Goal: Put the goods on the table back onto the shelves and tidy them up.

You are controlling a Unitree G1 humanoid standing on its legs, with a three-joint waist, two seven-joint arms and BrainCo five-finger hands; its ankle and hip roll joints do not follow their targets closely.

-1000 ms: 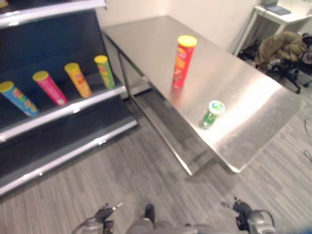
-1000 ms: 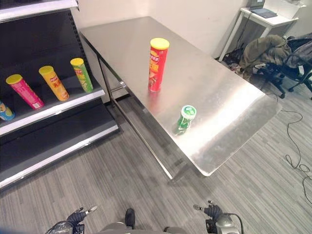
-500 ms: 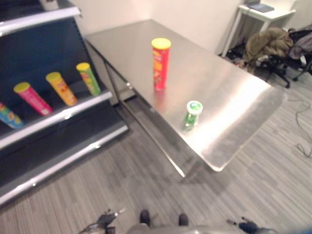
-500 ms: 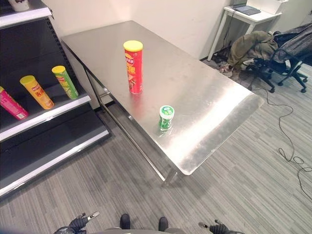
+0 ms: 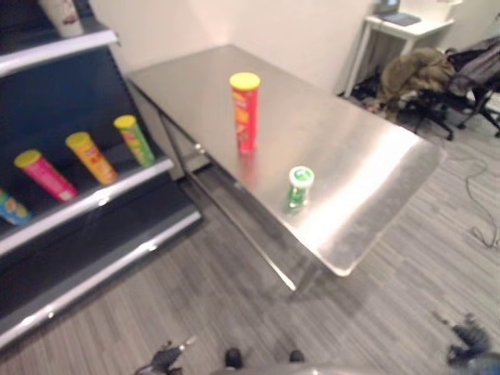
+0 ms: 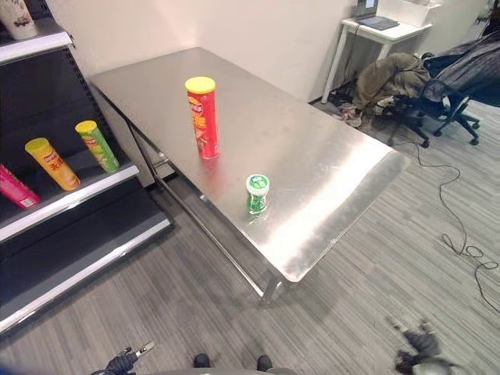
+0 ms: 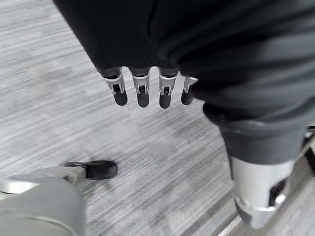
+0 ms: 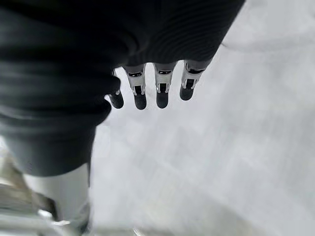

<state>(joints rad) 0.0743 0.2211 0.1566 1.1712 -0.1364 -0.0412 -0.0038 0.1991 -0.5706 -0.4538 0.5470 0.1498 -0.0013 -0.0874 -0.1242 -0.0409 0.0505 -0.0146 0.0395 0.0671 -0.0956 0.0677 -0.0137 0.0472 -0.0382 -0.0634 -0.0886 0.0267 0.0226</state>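
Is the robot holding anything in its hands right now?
No. The left hand and right hand hang open over the floor; the red can and green can stand untouched on the table.

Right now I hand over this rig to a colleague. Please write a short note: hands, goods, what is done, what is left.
Left hand: open, holds nothing, low above the floor.
Right hand: open, holds nothing, also low.
On the steel table: a red can upright, and a small green can nearer the front edge.
On the shelf: pink can, orange can and green can, all upright.
Done: neither table item is picked up yet.
Left: shelve both, then straighten the row.
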